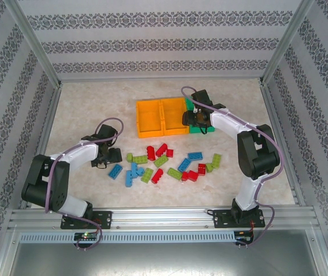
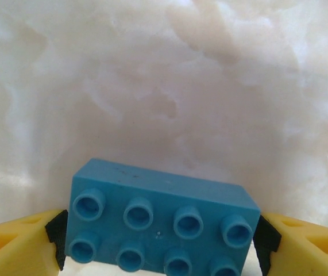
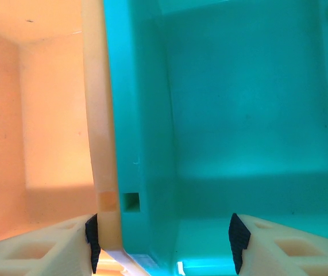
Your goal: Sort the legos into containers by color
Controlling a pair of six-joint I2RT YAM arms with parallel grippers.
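Note:
Red, blue and lime green legos (image 1: 162, 162) lie scattered mid-table. One blue lego (image 2: 161, 221) lies studs-up between the yellow fingers of my left gripper (image 2: 159, 244), which stands open around it; this brick is at the cluster's left end (image 1: 115, 171), beside the left gripper (image 1: 107, 156). The containers are two orange bins (image 1: 150, 118) and a green bin (image 1: 203, 130) in a row behind the pile. My right gripper (image 3: 161, 237) hangs open and empty over the wall between an orange bin (image 3: 49, 115) and the green bin (image 3: 250, 115), whose visible floor is bare. The right arm (image 1: 195, 118) hides most of the green bin.
Patterned walls and an aluminium frame enclose the marble-look table (image 1: 89, 109). Open table lies left of and behind the bins. The arm bases stand at the near edge.

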